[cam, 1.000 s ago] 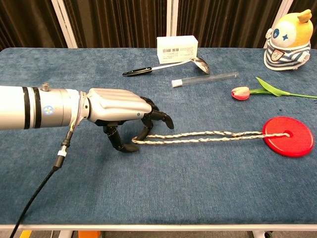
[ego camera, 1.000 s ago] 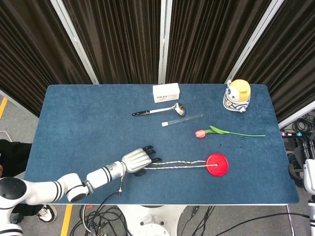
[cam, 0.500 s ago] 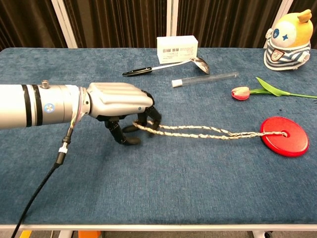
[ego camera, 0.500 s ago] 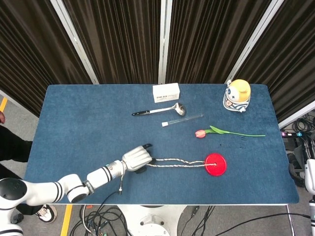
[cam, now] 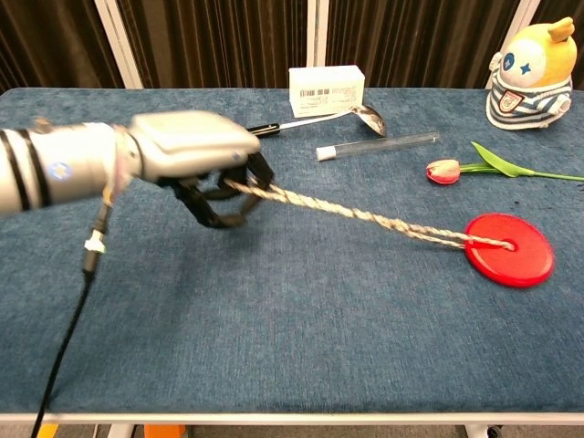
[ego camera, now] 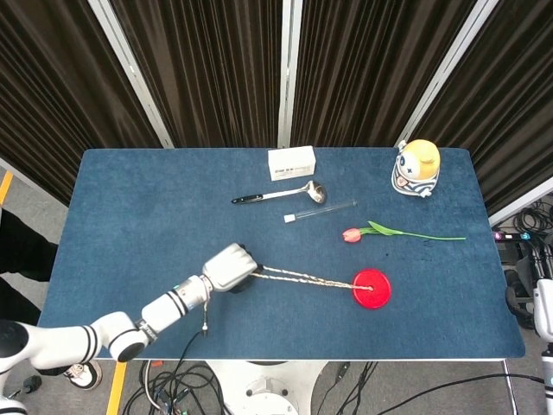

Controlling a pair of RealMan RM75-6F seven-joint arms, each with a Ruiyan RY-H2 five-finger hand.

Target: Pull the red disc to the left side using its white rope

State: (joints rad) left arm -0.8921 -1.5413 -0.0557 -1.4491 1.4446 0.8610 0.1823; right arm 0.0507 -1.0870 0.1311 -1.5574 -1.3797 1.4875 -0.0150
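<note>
The red disc (ego camera: 371, 289) (cam: 508, 249) lies flat on the blue table, right of centre near the front. Its white twisted rope (ego camera: 302, 277) (cam: 365, 214) runs taut from the disc's centre hole up and leftward. My left hand (ego camera: 229, 268) (cam: 196, 164) grips the rope's looped end with its fingers curled around it, raised above the tabletop. The right hand is out of the chest view but shows at the right edge of the head view.
A pink tulip (ego camera: 380, 232) (cam: 474, 167) lies just behind the disc. Farther back are a glass tube (ego camera: 318, 211), a metal ladle (ego camera: 276, 195), a white box (ego camera: 291, 162) and a yellow plush toy (ego camera: 416, 168). A black cable (cam: 64, 338) hangs from my left wrist.
My left hand closed on the rope, lifted and drew back to the left. The rope went from slack on the table to taut, and the disc slid slightly leftward.
</note>
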